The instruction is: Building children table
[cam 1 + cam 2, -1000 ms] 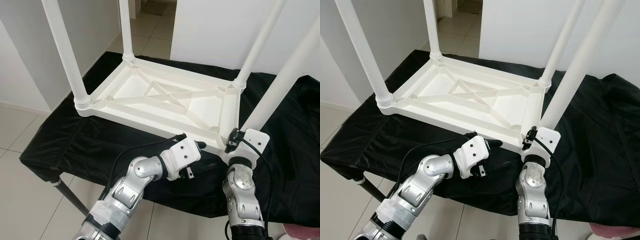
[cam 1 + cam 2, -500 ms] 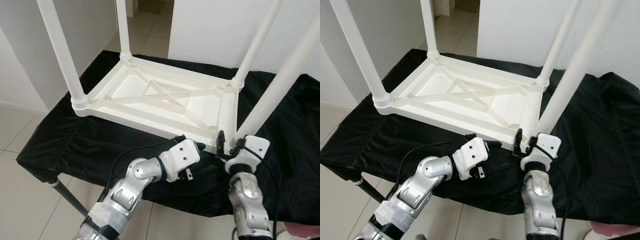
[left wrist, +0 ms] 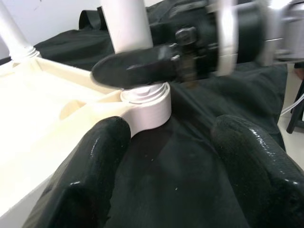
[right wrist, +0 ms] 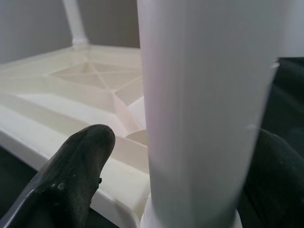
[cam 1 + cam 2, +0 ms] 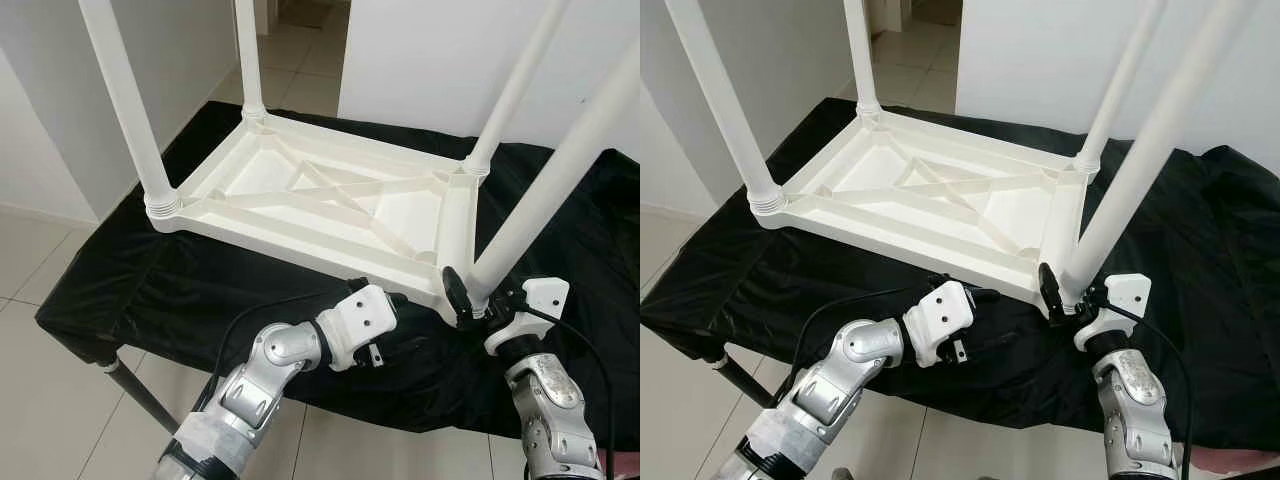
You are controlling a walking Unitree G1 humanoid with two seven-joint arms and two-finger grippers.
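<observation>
A white plastic children's table [image 5: 300, 232] lies upside down on a black cloth [image 5: 150, 290], all of its legs pointing up. My right gripper [image 5: 472, 298] is at the base of the near right leg [image 5: 550, 170], open, with one finger on each side of it; a small gap shows beside the leg [image 4: 204, 104] in the right wrist view. My left gripper [image 5: 395, 325] hovers open over the cloth just in front of the same corner, and its fingers [image 3: 99, 156] point at the leg socket [image 3: 147, 107].
The cloth-covered stand has a dark metal leg [image 5: 135, 390] at the near left. White walls [image 5: 430, 50] stand close behind and to the left. Tiled floor [image 5: 40, 260] lies on the left, with a doorway at the back.
My right wrist has swung out to the right, and its fingers now reach the near right leg from the side. The left gripper has barely moved.
</observation>
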